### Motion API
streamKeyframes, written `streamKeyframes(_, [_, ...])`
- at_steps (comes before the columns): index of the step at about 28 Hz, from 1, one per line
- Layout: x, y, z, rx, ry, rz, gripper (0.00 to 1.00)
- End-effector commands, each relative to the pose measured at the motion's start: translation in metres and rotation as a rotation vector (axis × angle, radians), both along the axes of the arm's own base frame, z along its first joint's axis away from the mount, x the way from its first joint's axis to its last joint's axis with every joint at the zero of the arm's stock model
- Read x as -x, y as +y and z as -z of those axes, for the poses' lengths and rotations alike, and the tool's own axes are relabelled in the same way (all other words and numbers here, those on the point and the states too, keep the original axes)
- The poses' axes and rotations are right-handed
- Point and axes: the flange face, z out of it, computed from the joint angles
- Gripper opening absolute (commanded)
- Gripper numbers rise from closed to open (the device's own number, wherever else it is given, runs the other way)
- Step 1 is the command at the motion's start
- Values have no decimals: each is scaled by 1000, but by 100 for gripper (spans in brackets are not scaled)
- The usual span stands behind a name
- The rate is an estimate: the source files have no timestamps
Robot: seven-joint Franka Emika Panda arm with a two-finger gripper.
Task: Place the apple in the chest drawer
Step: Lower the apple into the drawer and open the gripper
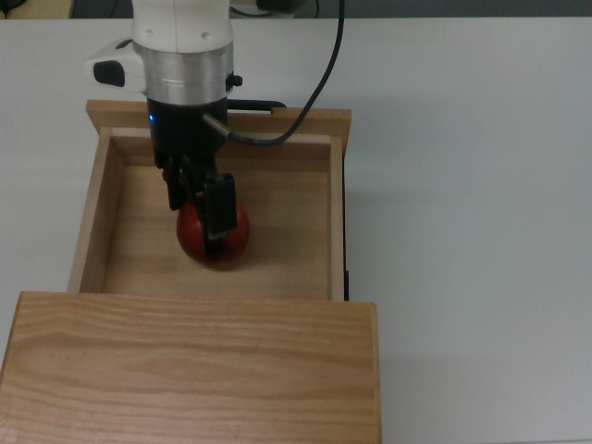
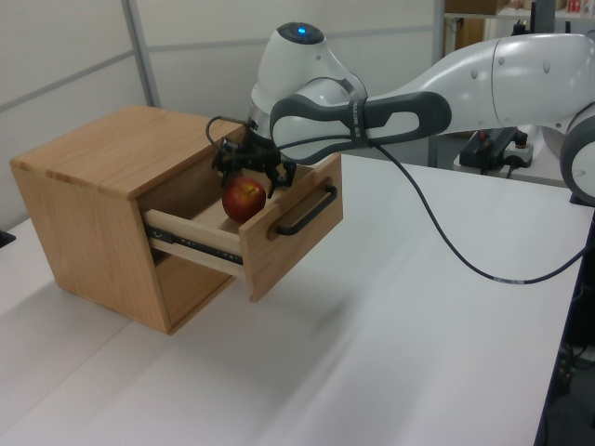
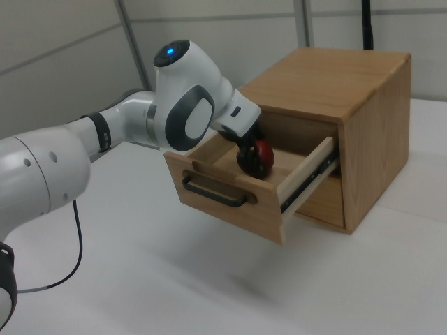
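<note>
The red apple (image 1: 235, 239) (image 2: 244, 199) (image 3: 265, 157) sits low inside the open chest drawer (image 1: 89, 222) (image 2: 299, 243) (image 3: 230, 209), near its middle. My gripper (image 1: 207, 228) (image 2: 247, 177) (image 3: 248, 155) reaches down into the drawer from above and is open around the apple, one black finger (image 1: 219, 209) lying across its top. Whether the apple touches the drawer floor cannot be told. The drawer is pulled out of the light wooden chest (image 1: 185, 370) (image 2: 88, 200) (image 3: 335, 77), with its black bar handle (image 2: 308, 213) (image 3: 213, 194) at the front.
The chest stands on a white table (image 1: 472, 231) (image 2: 418, 334) (image 3: 140, 279). A black cable (image 2: 446, 232) hangs from the arm over the table in the left view. Dark equipment (image 2: 497, 144) stands at the back right of the left view.
</note>
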Motion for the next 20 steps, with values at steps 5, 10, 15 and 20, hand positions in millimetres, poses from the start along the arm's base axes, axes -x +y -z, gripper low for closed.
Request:
streamKeyframes(5, [10, -2, -35, -26, -38, 3, 100])
streamKeyframes(10, [22, 2, -65, -22, -76, -8, 100])
streamKeyframes(15, [44, 4, -93, -8, -31, -33, 100])
streamKeyframes(20, [82, 10, -129, 13, 45, -162, 100])
